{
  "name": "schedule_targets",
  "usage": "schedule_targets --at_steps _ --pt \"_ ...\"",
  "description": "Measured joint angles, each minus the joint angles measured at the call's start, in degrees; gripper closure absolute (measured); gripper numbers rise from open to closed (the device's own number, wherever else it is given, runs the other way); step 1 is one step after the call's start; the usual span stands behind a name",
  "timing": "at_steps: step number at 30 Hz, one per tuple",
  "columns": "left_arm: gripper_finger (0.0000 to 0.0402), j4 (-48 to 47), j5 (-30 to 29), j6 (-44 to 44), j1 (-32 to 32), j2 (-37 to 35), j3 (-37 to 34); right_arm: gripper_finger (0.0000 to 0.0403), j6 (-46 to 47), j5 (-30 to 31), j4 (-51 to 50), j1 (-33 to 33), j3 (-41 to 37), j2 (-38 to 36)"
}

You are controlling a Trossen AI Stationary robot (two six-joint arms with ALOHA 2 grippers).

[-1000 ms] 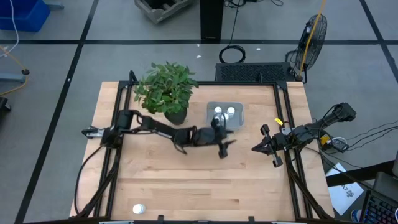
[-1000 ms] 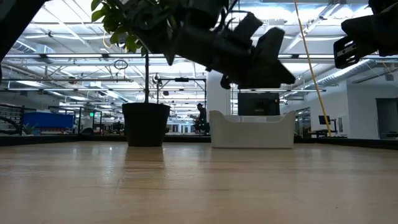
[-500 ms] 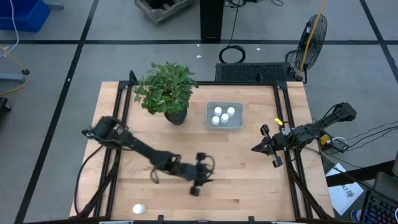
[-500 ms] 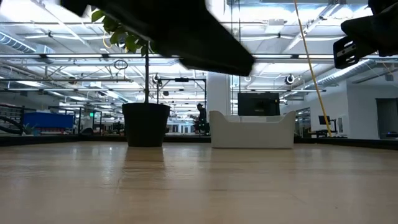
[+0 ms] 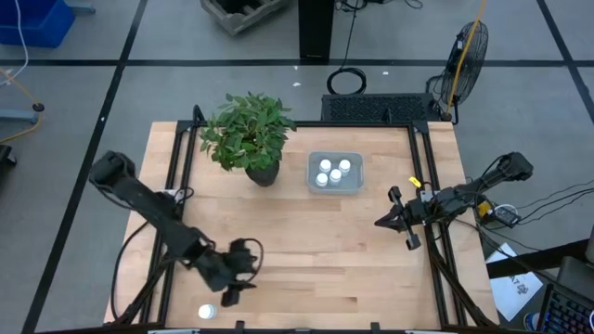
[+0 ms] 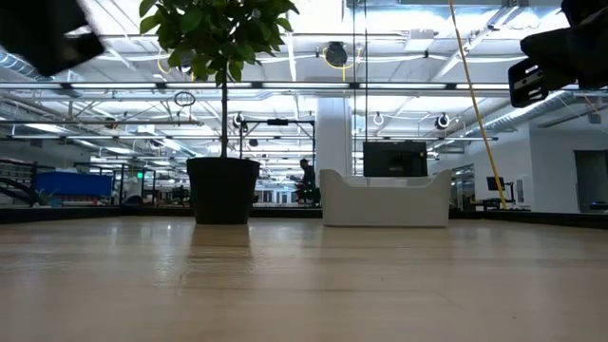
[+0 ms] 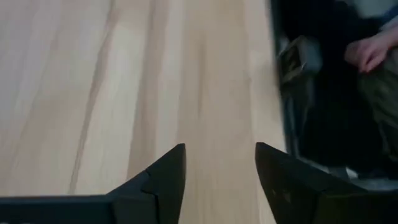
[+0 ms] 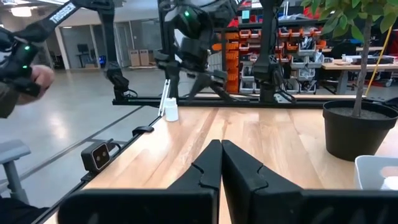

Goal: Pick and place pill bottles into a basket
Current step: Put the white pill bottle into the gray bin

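Observation:
One white pill bottle (image 5: 207, 312) stands on the table by its near left corner; it also shows in the right wrist view (image 8: 171, 112). Several more bottles (image 5: 332, 173) stand in the pale basket (image 5: 355, 184), which sits at the far middle of the table beside the plant pot (image 5: 263, 173). My left gripper (image 5: 239, 288) is open and empty above the table, a little right of and beyond the lone bottle; its wrist view (image 7: 221, 152) shows only bare wood between the fingers. My right gripper (image 5: 382, 222) is shut and empty at the table's right side.
The leafy plant (image 5: 246, 130) in its dark pot stands left of the basket. In the low view the pot (image 6: 223, 190) and basket (image 6: 385, 198) stand at the back. A person's hand (image 7: 370, 53) shows beyond the table's near edge.
My left gripper has swung away from the basket, across the table toward the near left corner and the lone bottle, and stays open. My right arm has kept still.

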Motion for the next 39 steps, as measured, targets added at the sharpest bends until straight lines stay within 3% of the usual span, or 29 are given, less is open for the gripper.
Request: schedule_targets --at_steps 6,12,17,23,34,39 --pt "0.0136 -16.40 0.11 -19.13 -3.50 -3.99 2.26 0.0398 0.00 -0.03 0.04 0.00 0.00 0.07" --pt "0.0084 -19.85 3.70 -33.03 -7.82 -4.38 2.30 0.0399 0.00 -0.02 0.08 0.00 0.00 0.18" --pt "0.0082 -21.45 7.17 -43.92 -11.38 -4.42 2.30 0.0399 0.00 -0.04 0.06 0.00 0.00 0.20" --pt "0.0102 -22.31 6.85 -55.32 -17.79 -4.35 2.30 0.0399 0.00 -0.04 0.03 0.00 0.00 0.20" --pt "0.0103 -21.22 6.14 -60.57 -22.12 -4.16 2.30 0.0399 0.00 -0.04 0.02 0.00 0.00 0.20" --pt "0.0109 -20.91 6.41 -56.56 -22.36 -3.16 2.30 0.0399 0.00 -0.04 0.02 0.00 -0.01 0.20"
